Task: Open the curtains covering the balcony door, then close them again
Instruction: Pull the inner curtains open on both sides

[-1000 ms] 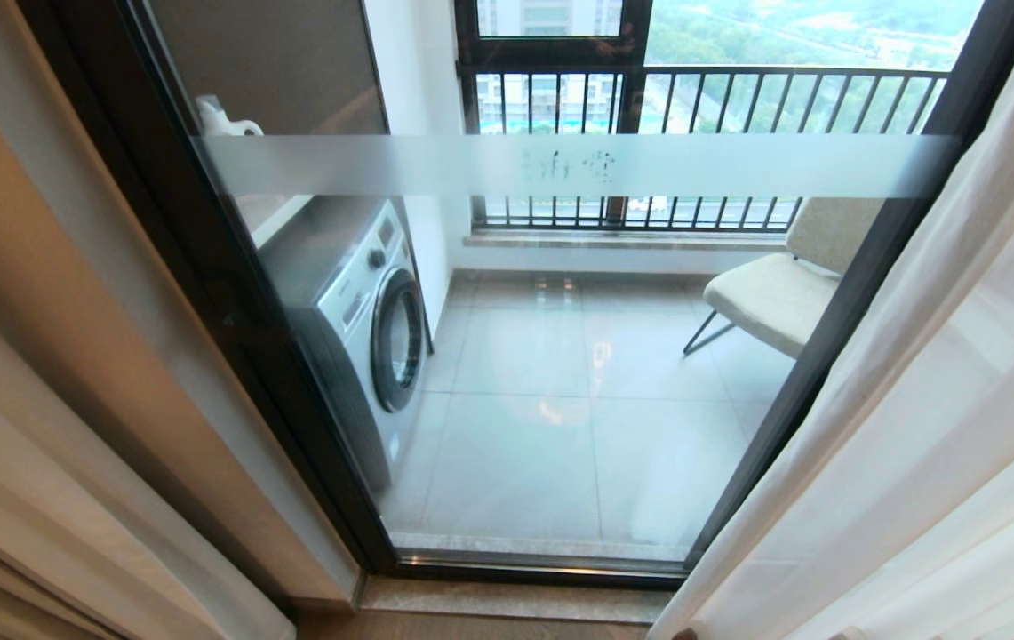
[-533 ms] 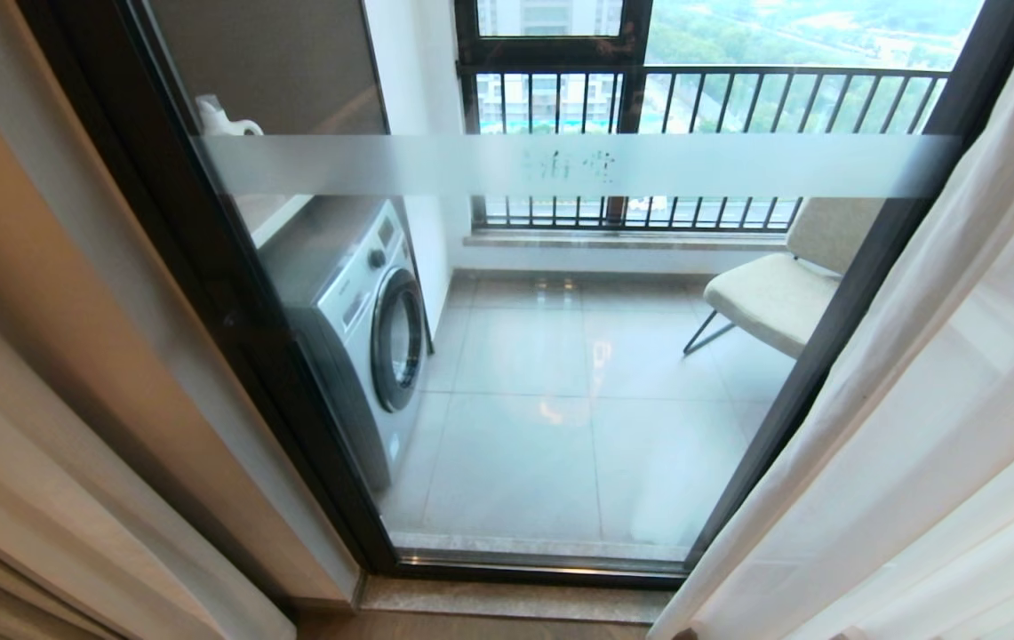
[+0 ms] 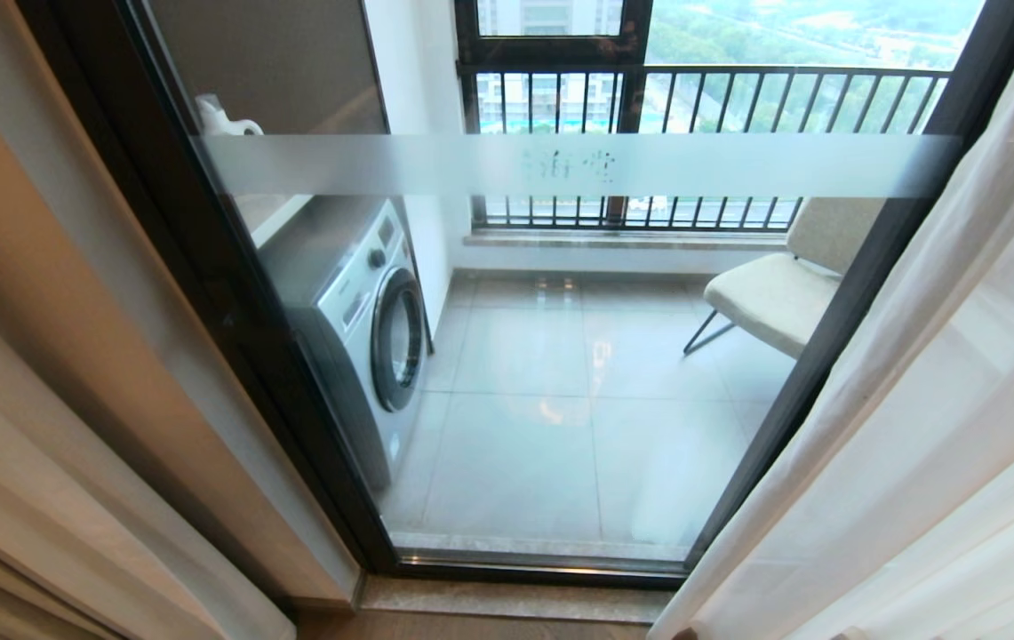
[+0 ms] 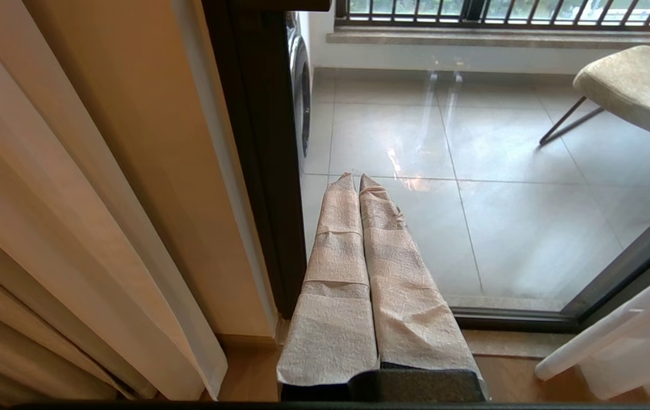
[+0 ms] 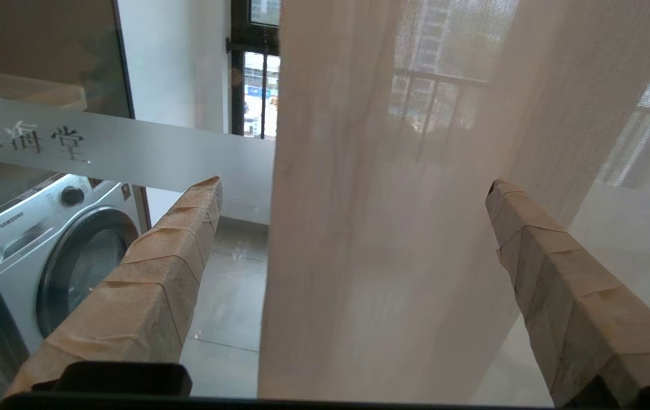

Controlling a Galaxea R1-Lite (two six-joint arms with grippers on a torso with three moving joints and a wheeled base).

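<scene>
Right wrist view, nearest first: my right gripper (image 5: pixel 353 188) has its jaws spread wide, nothing clamped. Between them hangs the white sheer layer of the curtains (image 5: pixel 393 228), its long axis vertical, pleats running straight down; its free edge falls between the jaws, nearer the one on the washing machine's side, and the fabric fills the rest of the gap up to and past the other jaw. I cannot tell whether either jaw touches the cloth. In the head view only a tip of this gripper shows at the right edge, in front of the sheer.

My left gripper (image 4: pixel 359 177) has its jaws closed flat together, holding nothing, pointing at the glass near the door's lower frame. The greyish-beige layer of the curtains (image 4: pixel 74 228) hangs well to the outer side of these jaws, gathered, folds upright.

Beyond both pairs of jaws stands the balcony door (image 3: pixel 560 166), shut, its frosted band horizontal and largely uncovered in the head view, between the beige drape and the sheer.

Farther still, behind the glass: a washing machine (image 3: pixel 364 311), a chair (image 3: pixel 773 293), and a railing (image 3: pixel 702 98).
</scene>
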